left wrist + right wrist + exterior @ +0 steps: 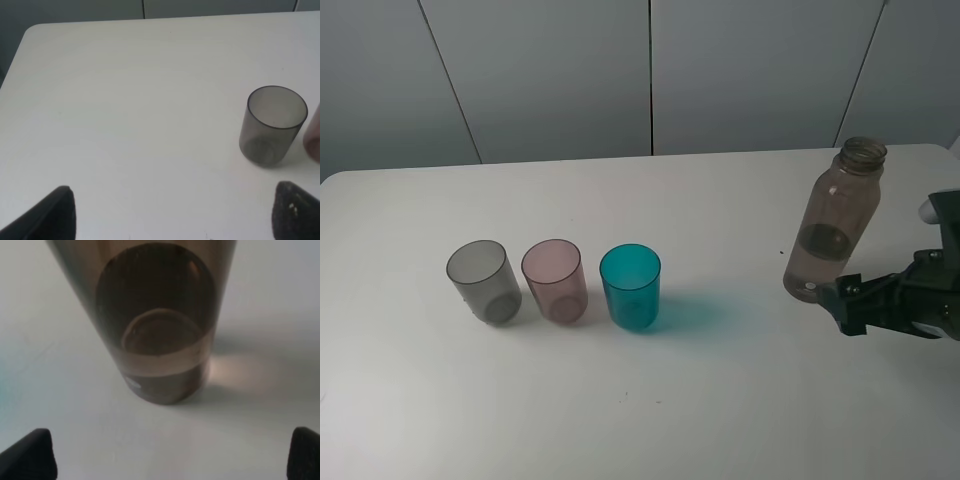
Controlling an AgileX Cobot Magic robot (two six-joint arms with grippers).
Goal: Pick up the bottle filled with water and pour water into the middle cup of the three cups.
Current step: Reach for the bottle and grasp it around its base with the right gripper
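Note:
The bottle (832, 220), smoky brown-pink and uncapped, stands upright on the white table at the right. A little water shows low in the bottle (160, 325). My right gripper (848, 305) is just in front of its base, open, with the bottle ahead of the fingertips and not between them (167, 452). The three cups stand in a row at left of centre: grey cup (483, 280), the pale pink middle cup (555, 280) and teal cup (631, 287). My left gripper (172, 212) hangs open over bare table near the grey cup (272, 125); it is outside the exterior high view.
The white table (720, 400) stretches wide, with its back edge against a grey panelled wall (650, 70). A sliver of the pink cup (315, 140) shows at the edge of the left wrist view.

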